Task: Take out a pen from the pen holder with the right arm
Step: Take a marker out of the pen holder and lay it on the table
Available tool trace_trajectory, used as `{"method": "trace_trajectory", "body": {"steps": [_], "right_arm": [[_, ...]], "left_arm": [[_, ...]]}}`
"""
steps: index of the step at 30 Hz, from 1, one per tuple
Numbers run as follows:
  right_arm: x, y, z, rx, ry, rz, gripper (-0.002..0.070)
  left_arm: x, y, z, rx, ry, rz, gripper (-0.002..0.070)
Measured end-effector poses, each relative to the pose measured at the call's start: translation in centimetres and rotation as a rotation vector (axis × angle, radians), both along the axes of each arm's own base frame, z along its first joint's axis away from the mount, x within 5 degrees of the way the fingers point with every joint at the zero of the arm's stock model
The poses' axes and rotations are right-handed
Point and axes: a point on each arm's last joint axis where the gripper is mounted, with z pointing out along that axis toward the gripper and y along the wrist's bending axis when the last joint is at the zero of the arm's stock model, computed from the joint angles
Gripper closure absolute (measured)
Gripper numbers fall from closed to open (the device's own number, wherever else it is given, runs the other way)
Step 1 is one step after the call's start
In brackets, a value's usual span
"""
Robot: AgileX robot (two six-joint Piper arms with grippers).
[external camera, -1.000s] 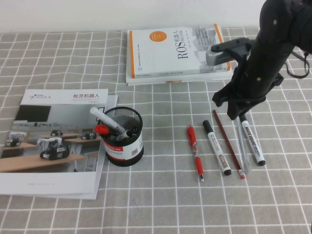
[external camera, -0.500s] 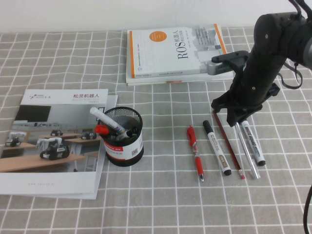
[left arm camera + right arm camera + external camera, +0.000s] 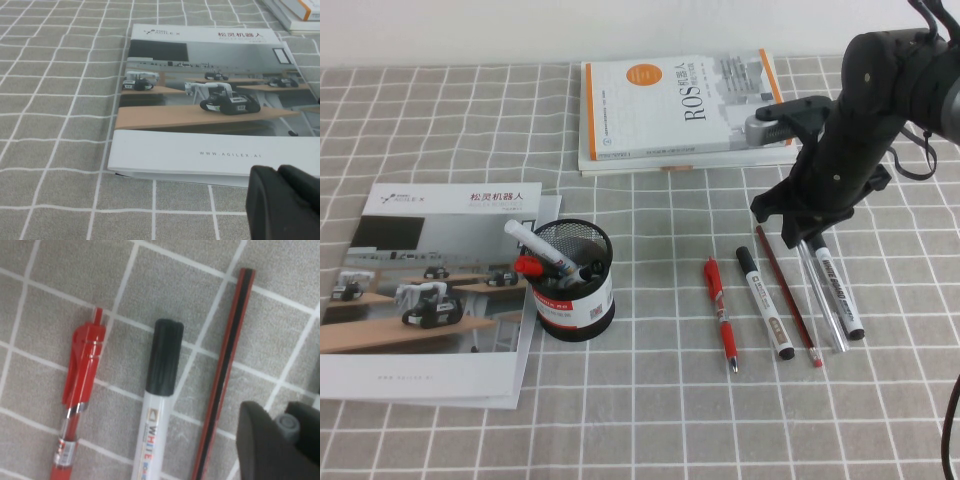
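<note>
High view: right gripper (image 3: 801, 241) sat low over the table (image 3: 650, 420).
It pinched the clear pen (image 3: 287, 426), mostly hidden; left gripper (image 3: 278, 176), cropped beside the brochure (image 3: 200, 115), grip state untellable.

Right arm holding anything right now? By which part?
Right gripper pinches the clear pen by its upper end. Left gripper, near the brochure, holds nothing.

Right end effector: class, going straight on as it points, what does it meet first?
Pointing down, the right end effector would probably meet the grey end of the clear pen first. The left end effector is by the brochure.
</note>
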Motion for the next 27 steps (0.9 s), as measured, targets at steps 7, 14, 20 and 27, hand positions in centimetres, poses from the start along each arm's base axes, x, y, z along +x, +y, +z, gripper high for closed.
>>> {"method": "trace_trajectory", "body": {"steps": [7,14,20,27], "right_arm": [[0.1,0.1,0.0,0.009,-0.016,-0.003,0.0493],[0.2,0.1,-0.2,0.009,-0.016,-0.003,0.0435],[-0.5,0.2,2.0,0.018,-0.05,0.009,0.046],[-5.4,0.9,9.6,0.047,-0.201,0.081,0.0652]], "left_arm": [[0.0,0.0,0.0,0.0,0.0,0.0,0.0678],[0.0,0.0,0.0,0.0,0.0,0.0,0.0678],[0.0,0.0,0.0,0.0,0.0,0.0,0.0678],[0.0,0.0,0.0,0.0,0.0,0.0,0.0678]]}}
